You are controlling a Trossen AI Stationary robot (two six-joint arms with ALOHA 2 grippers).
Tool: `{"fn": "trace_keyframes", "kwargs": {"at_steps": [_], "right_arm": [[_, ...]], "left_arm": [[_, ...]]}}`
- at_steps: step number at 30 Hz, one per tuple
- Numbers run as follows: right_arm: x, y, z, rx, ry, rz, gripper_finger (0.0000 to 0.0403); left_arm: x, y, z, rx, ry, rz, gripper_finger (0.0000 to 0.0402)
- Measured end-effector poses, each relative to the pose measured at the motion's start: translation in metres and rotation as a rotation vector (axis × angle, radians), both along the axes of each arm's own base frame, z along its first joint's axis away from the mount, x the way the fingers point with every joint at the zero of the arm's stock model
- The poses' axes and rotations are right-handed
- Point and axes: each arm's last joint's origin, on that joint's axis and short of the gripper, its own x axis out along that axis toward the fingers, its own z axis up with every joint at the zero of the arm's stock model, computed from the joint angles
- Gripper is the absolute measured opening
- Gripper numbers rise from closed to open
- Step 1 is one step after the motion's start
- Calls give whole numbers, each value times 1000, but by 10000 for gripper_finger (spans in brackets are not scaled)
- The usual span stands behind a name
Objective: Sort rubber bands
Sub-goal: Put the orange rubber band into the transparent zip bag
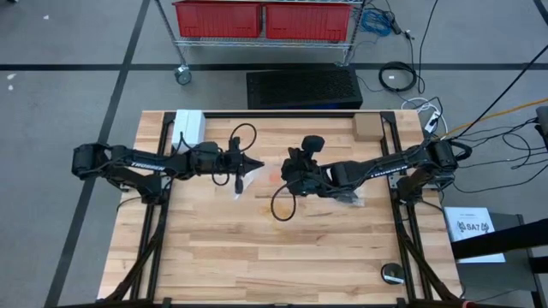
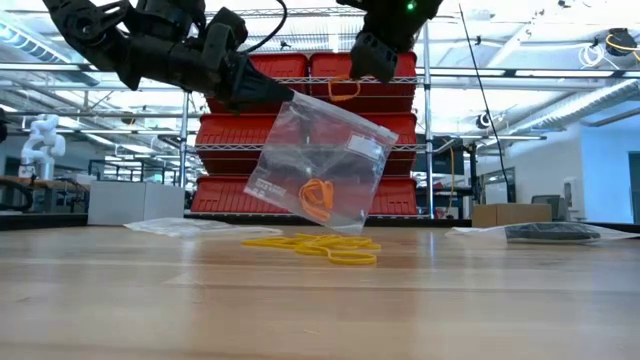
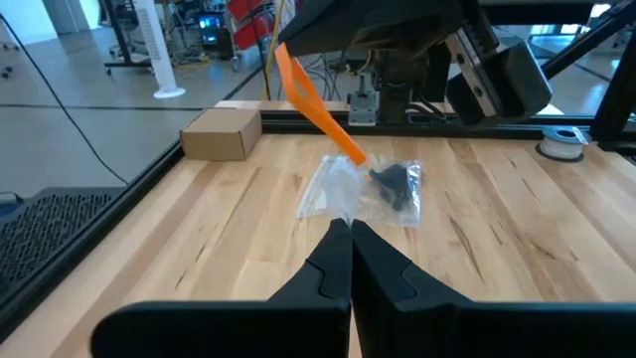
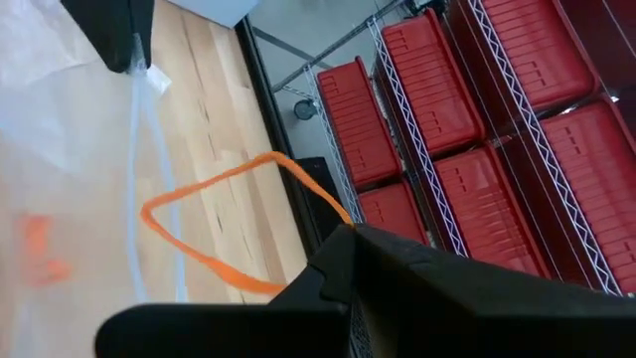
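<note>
Both sets of jaws were closed, each on something. From above, the left gripper [image 1: 253,165] sat over the middle of the wooden counter [image 1: 214,257], and the right gripper [image 1: 294,170] was just beside it, with a pale orange patch between them. A cardboard box [image 1: 366,127] stood at the counter's far edge.

At counter height, the left gripper [image 2: 278,95] pinched a corner of a clear plastic bag [image 2: 322,160], which hung tilted above the counter with orange rubber bands [image 2: 316,198] in its lower end. The right gripper [image 2: 372,60] was raised beside it, an orange rubber band [image 2: 343,90] dangling from its tip. Yellowish rubber bands [image 2: 320,245] lay in a loose pile on the counter under the bag.

Past the left wrist's shut fingers [image 3: 338,268], another clear bag [image 3: 368,189] lay on the counter holding black bands [image 3: 395,183].

Past the right wrist's fingers [image 4: 338,273], the held orange loop [image 4: 214,234] stretched out, with the hanging bag's edge [image 4: 60,99] nearby.
</note>
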Motion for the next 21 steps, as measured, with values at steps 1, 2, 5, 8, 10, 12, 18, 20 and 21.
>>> {"fn": "trace_keyframes", "kwargs": {"at_steps": [1,2,5,8,10,12,18,20,21], "right_arm": [[0,0,0,0,2,0,0],[0,0,0,-1,3,1,0],[0,0,0,-1,8,0,0],[-1,-1,-1,-1,18,-2,0],[-1,-1,-1,-1,17,-3,0],[-1,-1,-1,-1,17,-3,0],[-2,-6,-2,3,31,-15,0],[-1,-8,-2,5,31,-17,0],[-1,-8,-2,6,32,-17,0]], "left_arm": [[0,0,0,0,0,0,0],[0,0,0,0,0,-1,0],[0,0,0,0,-1,-1,0],[0,0,0,0,-1,-1,0],[0,0,0,0,-1,-1,0],[0,0,0,0,-2,-2,0],[0,0,1,2,-11,-2,0],[0,0,1,1,-10,-2,0],[0,0,1,1,-10,-2,0]]}}
